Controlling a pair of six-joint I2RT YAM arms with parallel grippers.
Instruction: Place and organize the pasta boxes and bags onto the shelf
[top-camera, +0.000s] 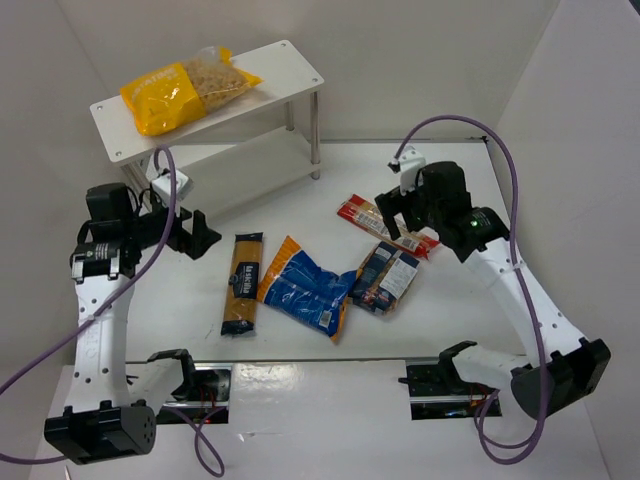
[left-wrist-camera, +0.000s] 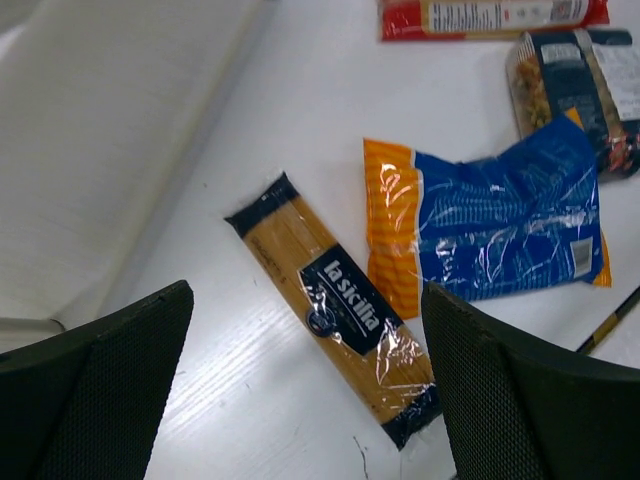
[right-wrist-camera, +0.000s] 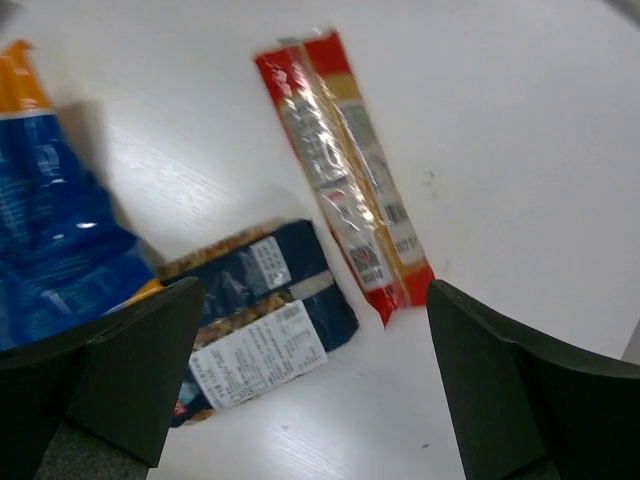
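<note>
Where the worktop (top-camera: 180, 310) lies closest to the arm bases, three packs rest flat in a loose row. The long orange spaghetti packet (top-camera: 243, 283), dark at both ends and with a dark centre band bearing white lettering, lies lengthwise to the left. Just beside it on the right is the blue crinkly bag (top-camera: 305, 288), orange along its edges and creased, its far corner lapping over the dark blue pack (top-camera: 387, 277). That pack shows a clear window with short pasta and a white printed label; the print is too small to read. Beyond it lies the slim red-clear packet (top-camera: 385, 226), set at an angle, its middle partly covered in the top view by the right claw (top-camera: 398, 224), which hangs above it released, fingers wide apart and nothing between them. The left claw (top-camera: 207, 232) is likewise released and empty, held above the worktop to the left of the spaghetti packet. In the right wrist view the blue crinkly bag is blurred and cut off at the frame edge. Farthest back stands the shelf (top-camera: 300, 62), white, two-tier, on thin metal legs; the yellow-and-clear bag (top-camera: 188, 88) of short pasta lies on its top board. The lower board is largely in view beneath the upper.
</note>
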